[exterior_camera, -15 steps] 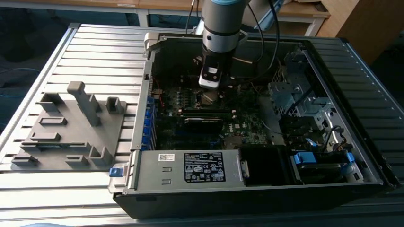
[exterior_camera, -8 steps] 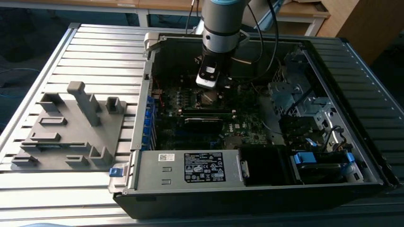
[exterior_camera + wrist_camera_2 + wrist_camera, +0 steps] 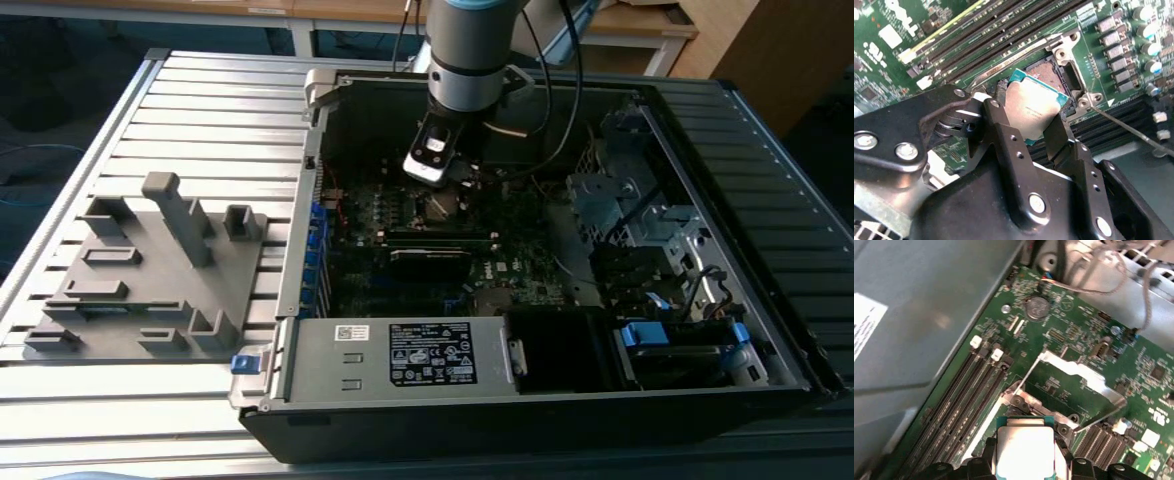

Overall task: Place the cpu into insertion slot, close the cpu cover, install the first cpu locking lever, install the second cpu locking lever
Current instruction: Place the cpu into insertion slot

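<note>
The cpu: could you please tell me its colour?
Silver-grey cpu top, teal edge; best in second wrist view.

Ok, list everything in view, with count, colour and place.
table: one, grey, slatted.
computer case: one, black, open, on the table.
fixture: one, grey, on the table, exterior view's left.
motherboard: one, green, inside the case.
insertion slot: one, dark, on the motherboard.
cpu cover: one, silvery, swung open beside the insertion slot.
memory slots: several, black, beside the insertion slot.
cpu: one, silver-grey, over the insertion slot.
gripper: one, black, shut on the cpu.

A robotics lab: open computer case [image 3: 400, 430] on slatted metal bench [image 3: 200, 90]
</note>
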Controlling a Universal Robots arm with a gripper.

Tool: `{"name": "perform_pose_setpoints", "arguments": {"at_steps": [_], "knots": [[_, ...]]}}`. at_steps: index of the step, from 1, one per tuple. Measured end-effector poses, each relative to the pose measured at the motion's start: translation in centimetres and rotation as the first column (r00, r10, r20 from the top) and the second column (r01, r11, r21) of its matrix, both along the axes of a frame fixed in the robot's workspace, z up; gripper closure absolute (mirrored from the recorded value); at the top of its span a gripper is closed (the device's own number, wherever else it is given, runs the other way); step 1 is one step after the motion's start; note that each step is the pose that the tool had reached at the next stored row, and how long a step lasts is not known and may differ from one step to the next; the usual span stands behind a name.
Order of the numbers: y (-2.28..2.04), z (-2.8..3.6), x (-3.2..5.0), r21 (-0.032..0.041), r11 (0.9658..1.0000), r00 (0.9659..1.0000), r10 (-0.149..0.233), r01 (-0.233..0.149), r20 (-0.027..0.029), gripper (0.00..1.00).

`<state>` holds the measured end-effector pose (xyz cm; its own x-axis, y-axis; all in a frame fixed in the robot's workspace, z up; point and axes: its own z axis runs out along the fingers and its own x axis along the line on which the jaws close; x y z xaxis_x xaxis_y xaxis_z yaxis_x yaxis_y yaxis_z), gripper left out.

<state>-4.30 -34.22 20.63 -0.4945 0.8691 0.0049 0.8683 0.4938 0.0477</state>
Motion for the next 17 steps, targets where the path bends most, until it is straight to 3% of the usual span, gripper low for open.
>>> {"name": "perform_pose_setpoints", "arguments": {"at_steps": [5,9,13,17], "knots": [[0.00,0.00,0.00,0.0000,0.9968,0.9968,-0.080,0.080,0.0003,0.46],[0.00,0.00,0.00,0.0000,0.9891,0.9891,-0.147,0.147,0.0003,0.46],[0.00,0.00,0.00,0.0000,0.9762,0.9762,-0.217,0.217,0.0004,0.46],[0.00,0.00,0.00,0.0001,0.9588,0.9588,-0.284,0.284,0.0004,0.46]]}}
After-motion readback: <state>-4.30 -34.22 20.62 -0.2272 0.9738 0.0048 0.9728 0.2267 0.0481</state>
